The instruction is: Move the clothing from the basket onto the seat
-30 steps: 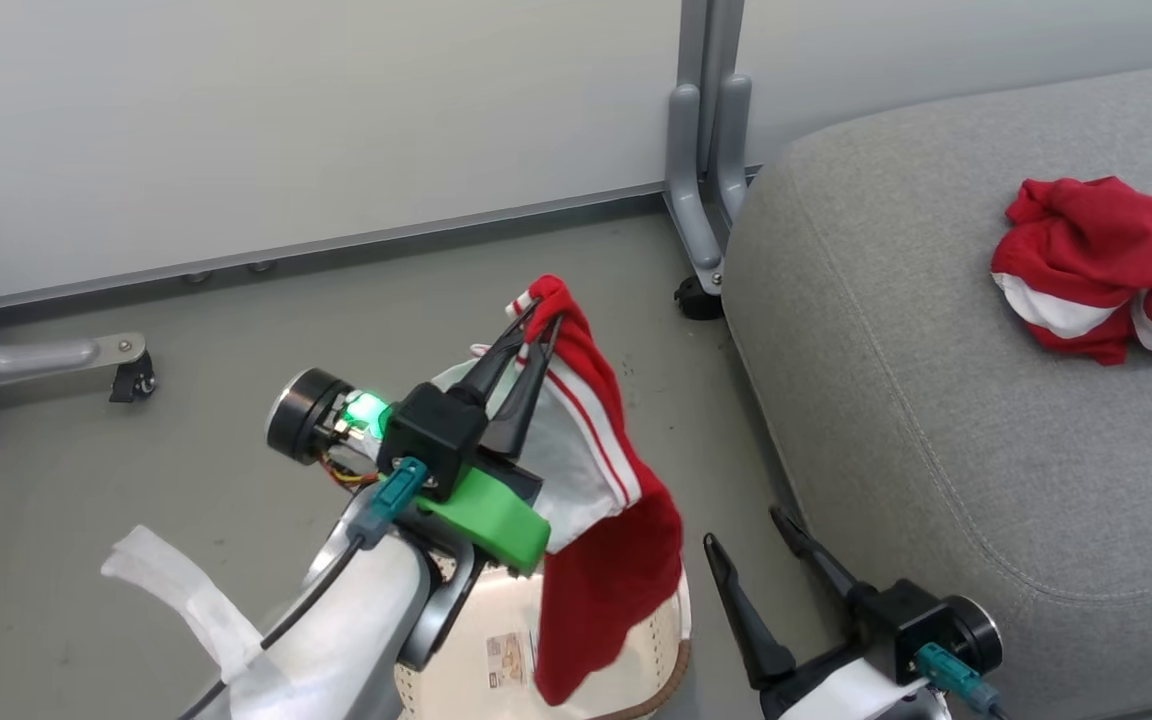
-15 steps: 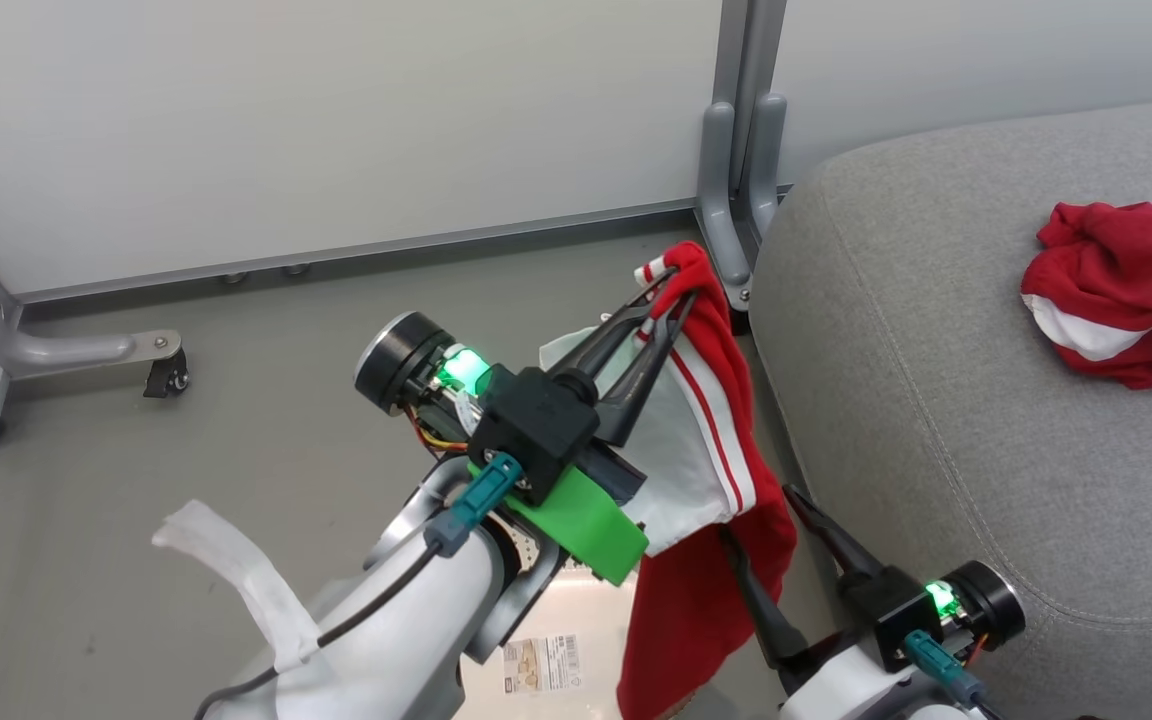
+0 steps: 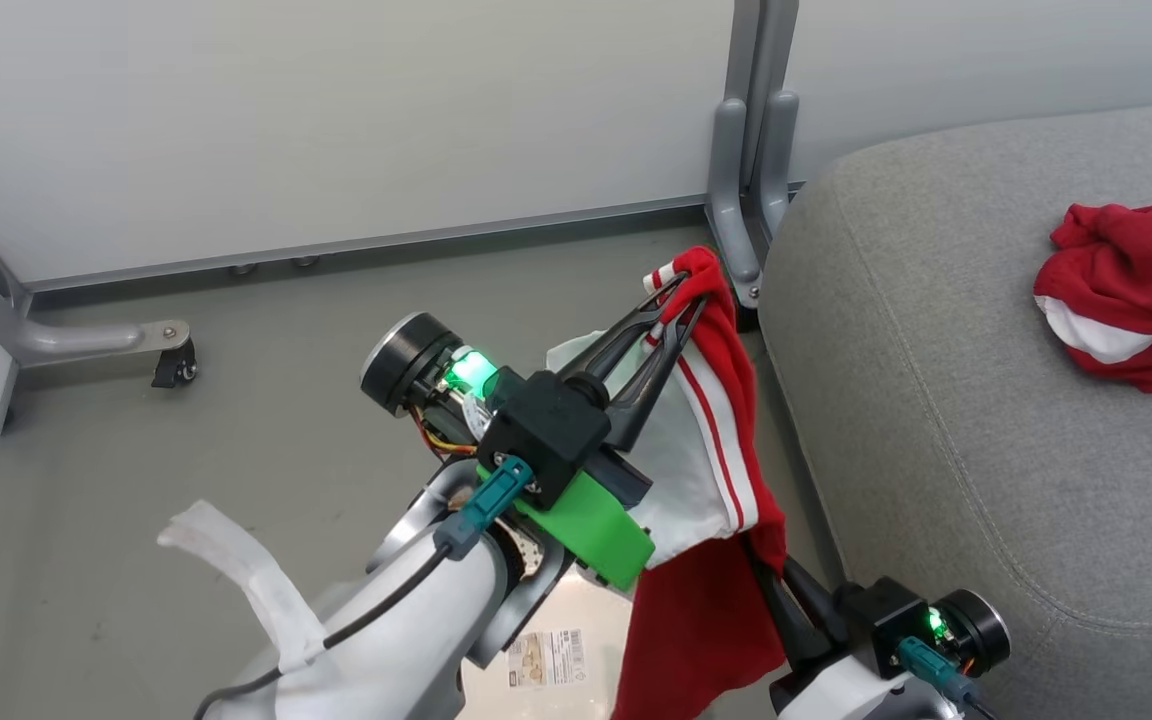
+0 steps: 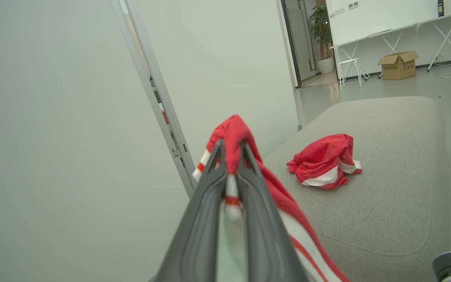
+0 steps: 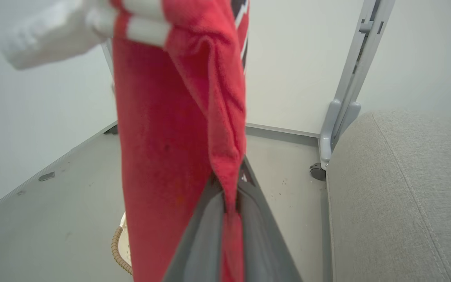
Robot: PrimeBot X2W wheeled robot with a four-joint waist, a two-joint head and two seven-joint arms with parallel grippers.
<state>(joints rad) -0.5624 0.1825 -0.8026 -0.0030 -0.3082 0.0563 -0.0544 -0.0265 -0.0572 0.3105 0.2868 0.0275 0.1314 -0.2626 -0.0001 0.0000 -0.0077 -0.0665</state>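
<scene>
Head view: the big grey seat (image 3: 986,450) takes up the right side of the scene, its rounded corner near a grey metal partition post (image 3: 751,150) that stands on the grey floor (image 3: 236,420). Just left of the seat, a red jersey (image 3: 706,470) with white panels and stripes hangs in the air above the floor, caught at both ends by the robot. A second red garment (image 3: 1126,295) with white trim lies crumpled on top of the seat, well apart from the jersey; the left wrist view shows it (image 4: 323,160) on the cushion (image 4: 386,196) too. Under the raised left arm sits the cream basket (image 3: 601,640), partly hidden, with a label sticker (image 3: 546,657) on its bottom; the right wrist view catches a piece of its brown woven rim (image 5: 118,250). The left gripper (image 3: 688,292) is lifted high, its fingers pressed together on the jersey's striped upper edge, with red cloth bunched over the tips (image 4: 232,147). The right gripper (image 3: 774,575) sits lower, beside the seat's edge, its fingers pinched tight on a fold of the jersey's hanging lower part (image 5: 229,184).
</scene>
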